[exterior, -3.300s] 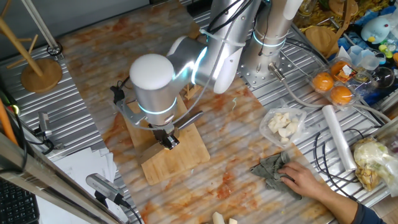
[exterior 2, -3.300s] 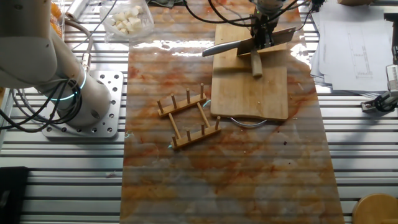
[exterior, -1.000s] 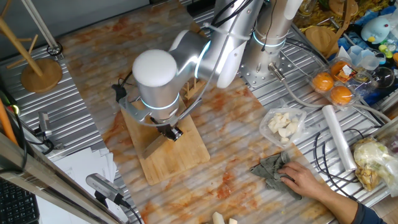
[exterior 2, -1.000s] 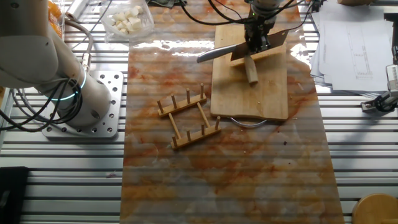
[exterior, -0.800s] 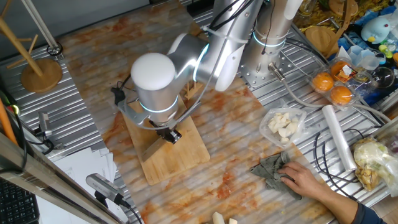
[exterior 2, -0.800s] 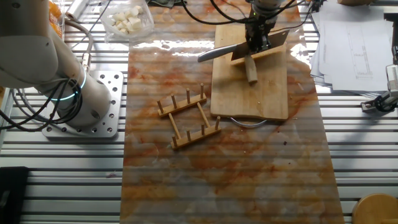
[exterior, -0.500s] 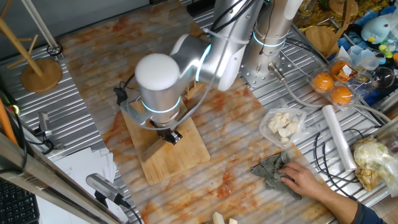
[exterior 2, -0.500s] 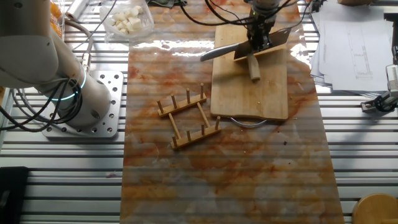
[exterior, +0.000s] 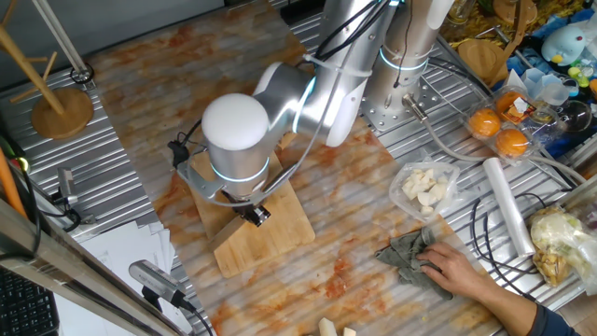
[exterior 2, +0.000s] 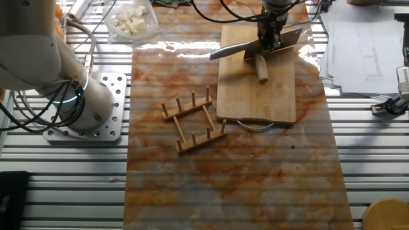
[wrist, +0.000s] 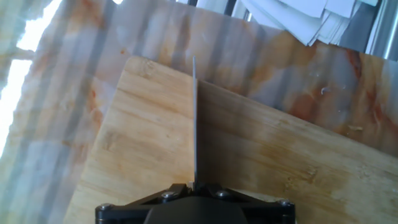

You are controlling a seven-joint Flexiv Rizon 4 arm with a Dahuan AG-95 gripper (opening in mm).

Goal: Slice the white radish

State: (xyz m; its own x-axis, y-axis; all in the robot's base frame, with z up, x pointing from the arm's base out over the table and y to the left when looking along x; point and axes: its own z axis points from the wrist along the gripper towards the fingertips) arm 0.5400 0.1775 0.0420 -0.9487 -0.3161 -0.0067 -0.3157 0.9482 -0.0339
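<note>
Worktop (exterior 2: 236,172): marbled orange-brown sheet. No writing you can read on it.

Board (exterior 2: 268,96): bamboo, flat on the worktop's far end. No brand visible.

Knife (exterior 2: 238,48): blade edge-down over the board, seen end-on in the hand view. No markings legible.

Tool (exterior 2: 269,39): closed on the knife; fingers hidden in the hand view.

Radish (exterior 2: 261,68): pale tapered strip lying on the board, just beneath the blade. Judge it light, stiff, crisp, probably damp and apt to roll or skid. You hold the knife, not the radish; press straight down across its length.

Papers (exterior 2: 364,45): beside the board, print too small to read.
</note>
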